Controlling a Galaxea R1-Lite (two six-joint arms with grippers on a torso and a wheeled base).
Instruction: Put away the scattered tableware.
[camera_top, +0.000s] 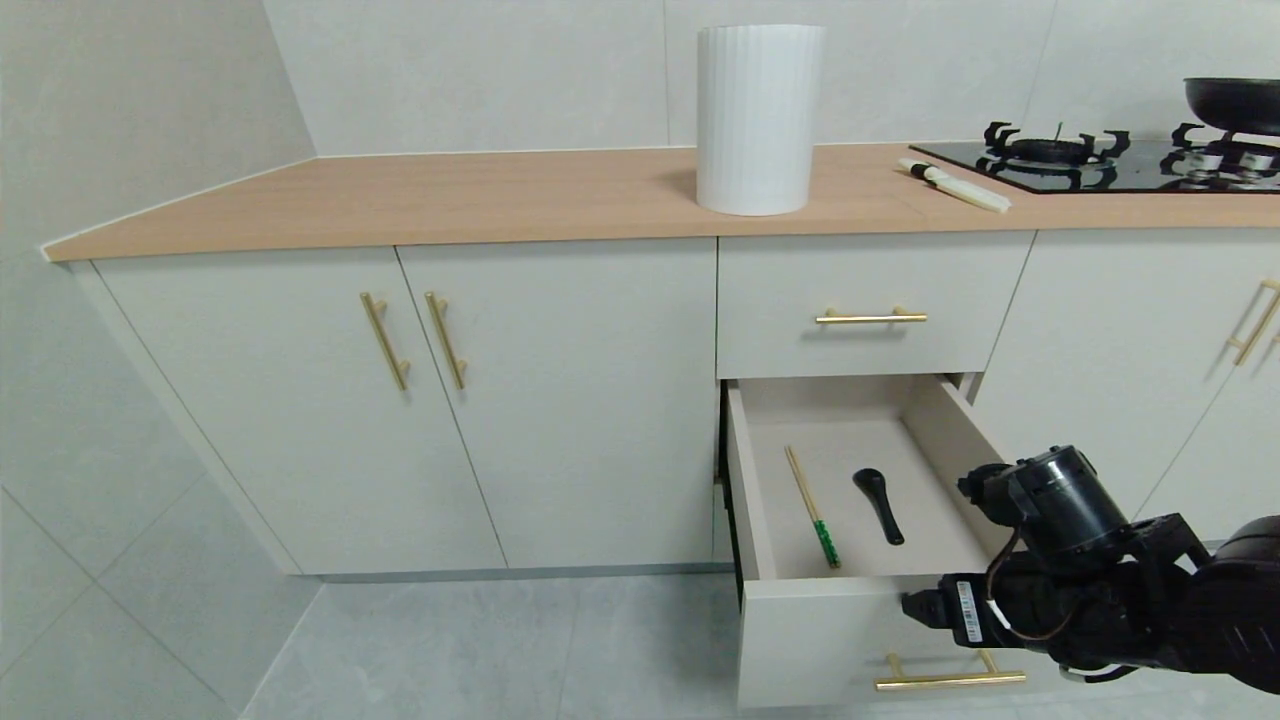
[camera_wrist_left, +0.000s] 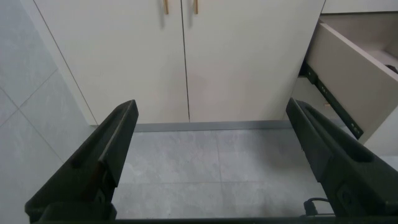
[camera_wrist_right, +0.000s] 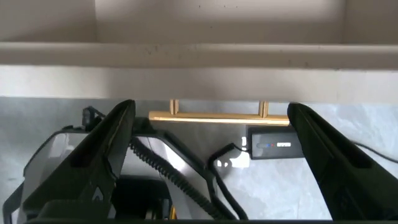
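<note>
The lower drawer (camera_top: 746, 470) stands pulled out. Inside it lie a pair of wooden chopsticks with green ends (camera_top: 812, 506) and a black spoon (camera_top: 880, 505). My right gripper (camera_top: 915, 608) is low at the drawer's front panel, just above its gold handle (camera_top: 950, 680). In the right wrist view the right gripper (camera_wrist_right: 211, 112) is open, with the gold handle (camera_wrist_right: 217, 116) lying across the gap just beyond its fingertips. My left gripper (camera_wrist_left: 211, 109) is open and holds nothing; it hangs above the floor facing the cabinet doors, with the open drawer (camera_wrist_left: 348, 68) to one side.
On the wooden countertop (camera_top: 450, 195) stand a tall white ribbed cylinder (camera_top: 757, 118) and a pale utensil with a dark band (camera_top: 955, 185). A black gas hob (camera_top: 1100, 160) with a pan (camera_top: 1235, 100) sits at the far right. The drawer above (camera_top: 870, 310) is closed.
</note>
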